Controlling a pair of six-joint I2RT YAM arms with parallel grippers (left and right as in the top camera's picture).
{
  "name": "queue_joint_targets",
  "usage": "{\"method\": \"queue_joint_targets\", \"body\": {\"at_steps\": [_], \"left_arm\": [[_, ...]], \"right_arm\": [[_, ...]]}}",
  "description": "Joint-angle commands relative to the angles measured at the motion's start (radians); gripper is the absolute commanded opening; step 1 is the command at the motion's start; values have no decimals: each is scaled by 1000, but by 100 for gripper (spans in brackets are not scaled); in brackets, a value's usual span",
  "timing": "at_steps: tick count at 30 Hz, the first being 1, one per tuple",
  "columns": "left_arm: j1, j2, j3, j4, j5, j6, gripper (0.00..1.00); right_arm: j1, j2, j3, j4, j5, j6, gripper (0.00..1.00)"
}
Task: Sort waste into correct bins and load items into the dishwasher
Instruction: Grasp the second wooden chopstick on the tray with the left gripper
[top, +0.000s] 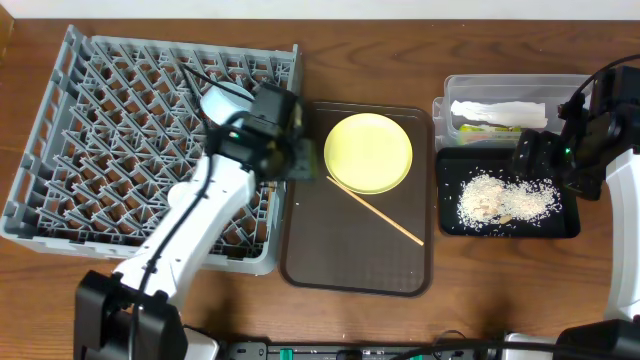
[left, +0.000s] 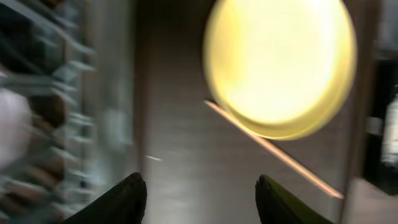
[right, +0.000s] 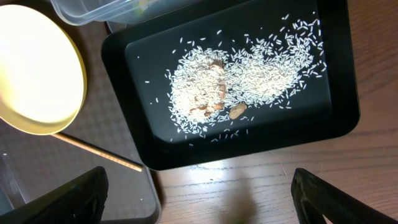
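Observation:
The yellow plate (top: 368, 152) lies on the dark brown tray (top: 330, 265), with one chopstick (top: 375, 210) just in front of it. Both show blurred in the left wrist view: the plate (left: 280, 65) and the chopstick (left: 273, 152). My left gripper (top: 300, 160) (left: 202, 199) is open and empty, over the tray's left edge beside the grey dish rack (top: 60, 150). My right gripper (top: 530, 158) (right: 205, 199) is open and empty above the black tray (top: 570, 225) (right: 124, 81), which holds rice crumbs (top: 505, 198) (right: 249, 78). The clear tub (top: 445, 100) holds the napkin (top: 498, 110) and the wrapper (top: 480, 127). The bowls and cup are not clearly visible.
A pale rounded shape (top: 225, 100) sits at my left arm over the rack; I cannot tell what it is. The plate's edge (right: 37, 68) and the chopstick's end (right: 99, 152) also show in the right wrist view. Bare wooden table (right: 249, 193) lies in front of the black tray.

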Motion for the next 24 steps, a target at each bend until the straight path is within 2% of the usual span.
{"method": "queue_joint_targets", "body": {"at_steps": [1, 4, 8, 10, 15, 24], "left_arm": [[-104, 39, -18, 10, -13, -296, 61], [-201, 96, -18, 60, -46, -449, 65], [-284, 199, -2, 129, -51, -523, 71], [-301, 253, 18, 127, -51, -530, 74], [-320, 357, 39, 148, -75, -556, 75], [-327, 417, 39, 191, -129, -557, 76]], "right_arm": [[-7, -18, 17, -1, -9, 5, 92], [-7, -18, 17, -1, -9, 5, 92], [-7, -18, 17, -1, -16, 5, 92], [-7, -18, 17, -2, -16, 5, 92], [-7, -18, 17, -2, -16, 5, 92], [-7, -18, 17, -1, -16, 5, 92]]}}
